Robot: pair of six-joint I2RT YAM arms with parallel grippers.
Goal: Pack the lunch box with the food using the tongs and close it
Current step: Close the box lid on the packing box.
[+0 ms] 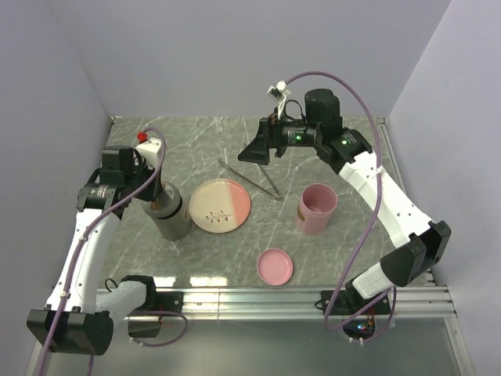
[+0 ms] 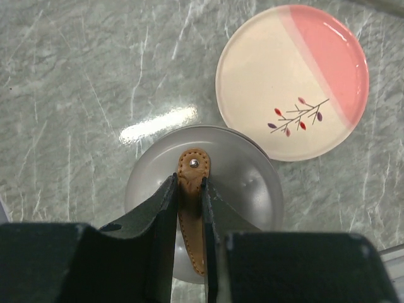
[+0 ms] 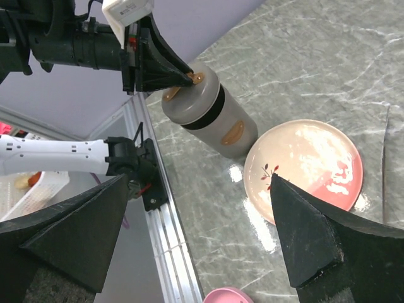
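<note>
- Left claw is clamped on the brown tab of the lunch box.
- Right claw, wide apart, hangs high over the tongs, which lie slantwise on the surface; it is the nearer one.

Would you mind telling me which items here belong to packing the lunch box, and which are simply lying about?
Job: grey lunch box, its lid tab pinched by the left hand; tongs.
Lying about, apparently: empty plate, pink cup, pink lid.
</note>
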